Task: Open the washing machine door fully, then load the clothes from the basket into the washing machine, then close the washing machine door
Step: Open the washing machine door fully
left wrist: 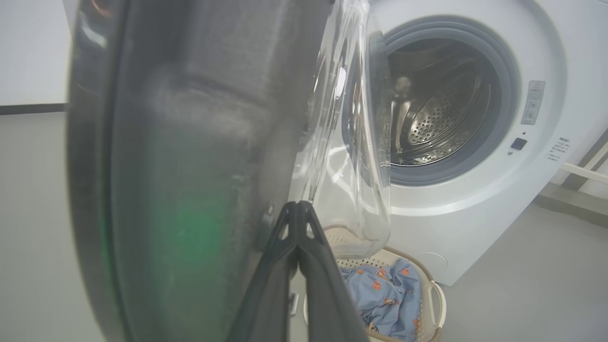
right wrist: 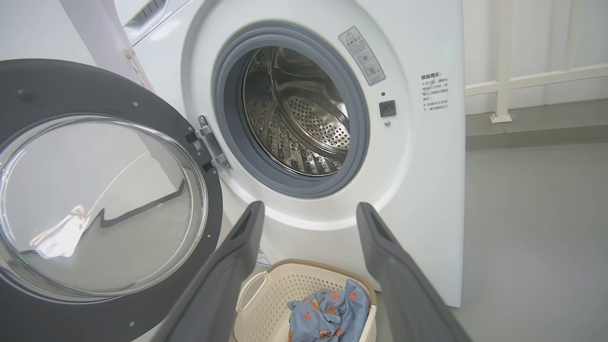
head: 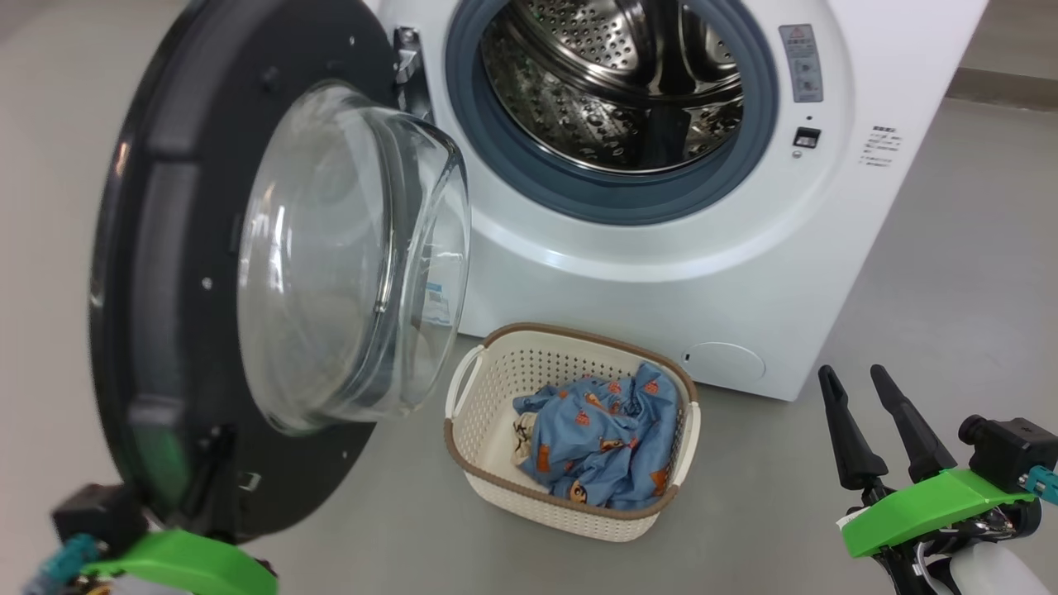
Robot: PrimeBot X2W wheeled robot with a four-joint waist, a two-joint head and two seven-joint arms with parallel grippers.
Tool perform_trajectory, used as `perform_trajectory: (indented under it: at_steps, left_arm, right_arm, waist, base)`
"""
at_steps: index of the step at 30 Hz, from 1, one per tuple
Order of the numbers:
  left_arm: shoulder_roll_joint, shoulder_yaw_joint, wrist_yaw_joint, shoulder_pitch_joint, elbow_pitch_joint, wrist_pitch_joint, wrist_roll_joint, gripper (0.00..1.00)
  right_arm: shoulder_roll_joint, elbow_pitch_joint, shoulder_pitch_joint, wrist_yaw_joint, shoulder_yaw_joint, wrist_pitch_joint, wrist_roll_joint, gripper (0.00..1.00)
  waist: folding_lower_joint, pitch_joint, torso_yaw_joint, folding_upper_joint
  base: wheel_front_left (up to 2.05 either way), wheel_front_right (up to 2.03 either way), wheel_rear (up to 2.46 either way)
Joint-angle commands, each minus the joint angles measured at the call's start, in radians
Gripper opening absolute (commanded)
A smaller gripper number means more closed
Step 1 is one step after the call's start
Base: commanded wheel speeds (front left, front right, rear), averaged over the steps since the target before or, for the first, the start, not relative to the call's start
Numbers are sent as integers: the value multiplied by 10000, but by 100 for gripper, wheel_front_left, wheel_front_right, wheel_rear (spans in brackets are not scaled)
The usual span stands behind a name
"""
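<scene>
The white washing machine (head: pixel 661 273) is standing straight ahead of the right gripper (right wrist: pixel 309 209), whose jaws are spread wide and holding nothing. Its steel drum (head: pixel 612 83) is showing inside the grey gasket (head: pixel 595 194). The black-rimmed door (head: pixel 165 248) is hanging open to the left of those jaws, its glass bowl (head: pixel 347 264) bulging toward the machine. The left gripper (left wrist: pixel 298 205) is sitting by the door's lower edge, its jaws pressed shut with the tips meeting and nothing between them. They are lying along the dark inner rim, though I cannot tell whether they are touching it. The cream basket (head: pixel 496 397) is sitting on the grey floor (head: pixel 950 289) just below and beyond the right jaws, in front of the machine. The blue clothes (head: pixel 603 438) with orange figures are lying bunched inside it, a small cream piece (head: pixel 523 434) peeking out at their left. Above and right of the right jaws, a grey label (right wrist: pixel 362 54) is carrying a red warning triangle. Black Chinese lines (right wrist: pixel 434 90) are running beside it, too small to read.
</scene>
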Motion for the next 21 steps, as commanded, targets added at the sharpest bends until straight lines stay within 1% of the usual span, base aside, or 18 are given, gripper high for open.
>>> perform_trajectory:
  at_steps: [1,8,13,21]
  left_arm:
    - [608,748,132,-814,51,54,-130,0]
    - [1492,1292,-27,-1679,1225,317,-337,0]
    - [2147,1490,-133,-2283,2163,577,-346,0]
    - [2918,1663,-294,-3398,3759,828,-396,0]
  right_arm:
    - [-132,-257,-173,58,137,-122,-79,100]
    - [-149,-276,-425,58,149,-122,-108,100]
    - [-118,-291,-583,58,143,-122,-110,100]
    - [-325,-297,-1019,58,211,-122,-97,100]
  waist:
    - [0,191,244,0]
    - [0,492,365,0]
    - [0,744,340,0]
    - [0,1271,160,0]
  base:
    - [0,0,0]
    - [0,0,0]
    - [0,0,0]
    - [0,0,0]
